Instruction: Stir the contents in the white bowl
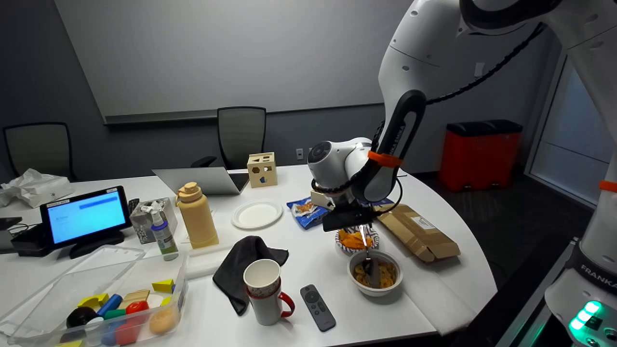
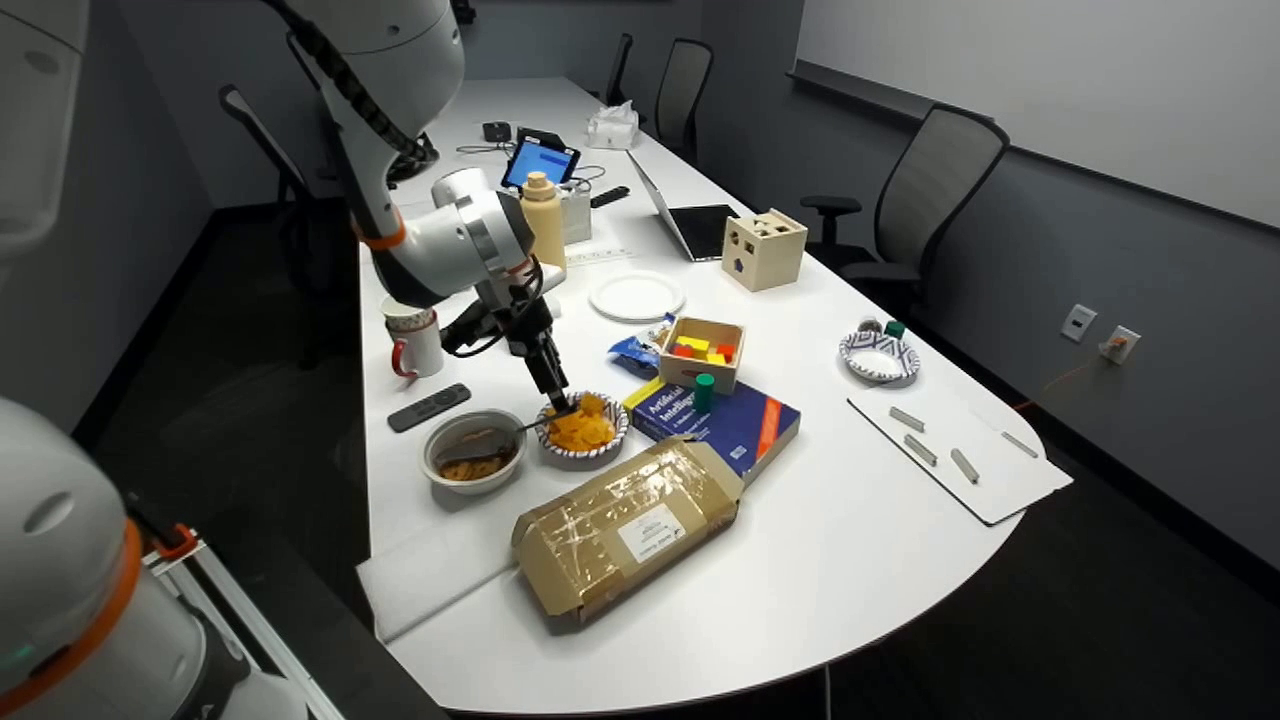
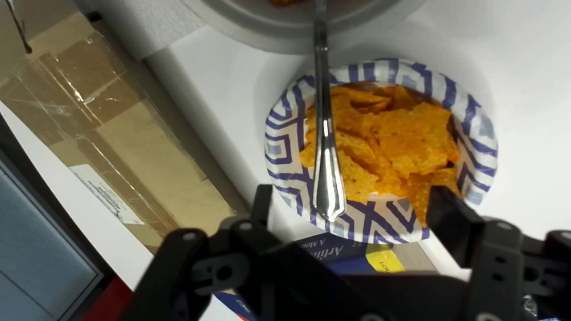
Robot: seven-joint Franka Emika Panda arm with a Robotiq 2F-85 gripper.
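Here, black two-fingered gripper [image 3: 350, 200] hangs spread, presumably for grasping silver metal spoon [image 3: 327, 160], its handle overhanging blue-patterned paper bowl [image 3: 479, 154], its head set, apparently for stirring, among brown-orange food bits [image 1: 387, 275] inside round white bowl [image 1: 376, 291].

Arm [image 1: 412, 55] bent, reaching down from above; gripper [image 3: 351, 200] aimed downward at slant, fingers [image 3: 451, 225] parted wide.

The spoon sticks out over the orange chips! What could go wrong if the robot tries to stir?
The open hand might slip on the slim, shiny spoon. Reaching low, it could also crush the orange chips under the spoon. And a hard stir could tip the white bowl and spill its food.
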